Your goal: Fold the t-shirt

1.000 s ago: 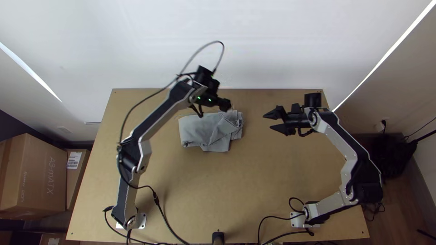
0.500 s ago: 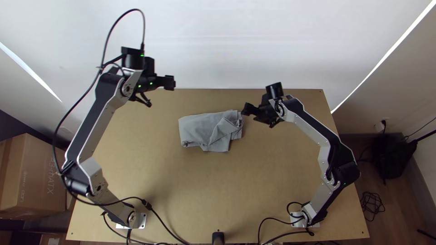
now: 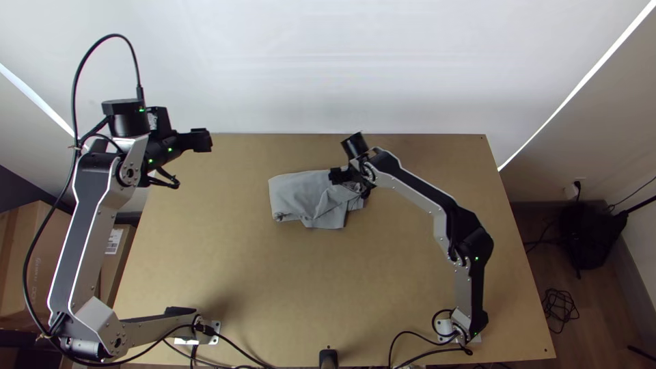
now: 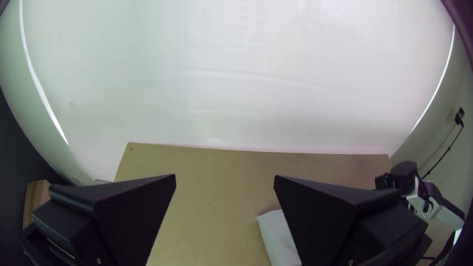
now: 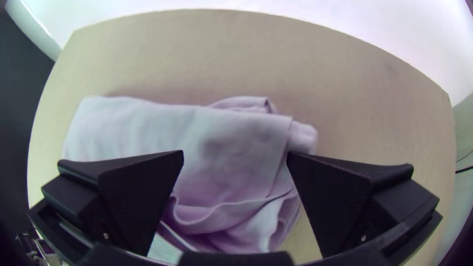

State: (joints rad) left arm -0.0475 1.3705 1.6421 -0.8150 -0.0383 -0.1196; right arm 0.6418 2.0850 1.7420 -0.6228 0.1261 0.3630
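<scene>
T-shirt (image 3: 294,191) lies beneath the right pincer (image 5: 235,153), folded into a small packet on the table (image 3: 410,273), so I judge the work mostly done, with the crumpled end and the uneven near edge left to be made neat. Both pincers are released: the left pincer (image 4: 225,176) is well apart from the cloth, a black cable (image 3: 113,35) looping beside it, and mainly the rumpled layers could hinder the right one.

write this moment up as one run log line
right gripper: open, above t-shirt | left gripper: open, left of t-shirt | t-shirt: folded, wrinkled
</scene>
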